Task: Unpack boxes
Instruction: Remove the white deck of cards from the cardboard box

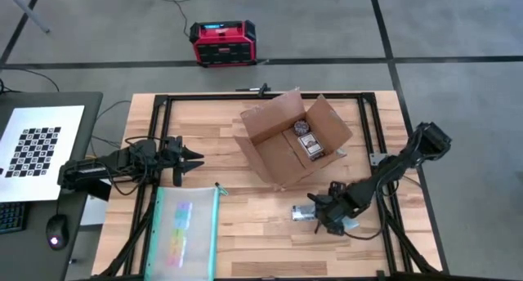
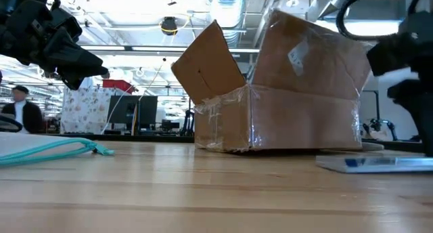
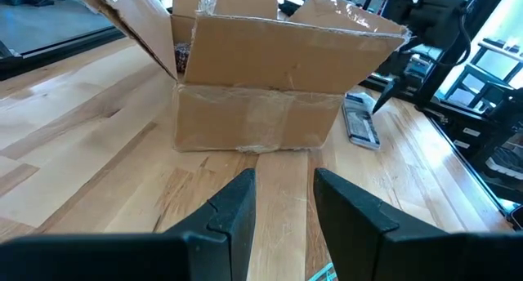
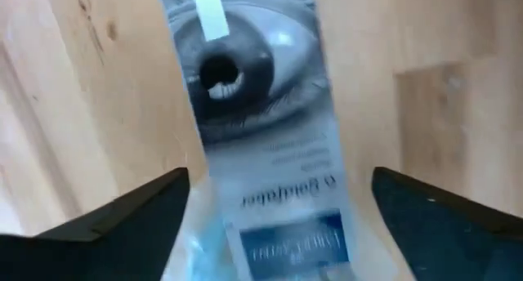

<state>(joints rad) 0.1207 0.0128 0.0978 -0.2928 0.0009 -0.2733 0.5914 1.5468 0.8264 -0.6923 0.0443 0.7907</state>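
Observation:
The brown cardboard box (image 1: 286,146) stands on its bottom at the table's middle with its flaps up, and a dark printed item (image 1: 309,142) lies inside. A flat pack with an eye picture (image 4: 261,126) lies on the table to the near right of the box (image 2: 291,104). My right gripper (image 4: 279,183) points down over the pack (image 1: 304,213), open, with a finger on either side and a gap to each. My left gripper (image 3: 282,207) hovers at the table's left (image 1: 192,160), open and with nothing between its fingers, pointing toward the box (image 3: 261,93).
A clear teal-edged pouch (image 1: 186,232) lies at the near left of the table. A red and black case (image 1: 219,42) stands on the floor beyond the far edge. A checkerboard sheet (image 1: 37,150) lies on a side desk at the left. Black frame rails (image 1: 261,95) border the tabletop.

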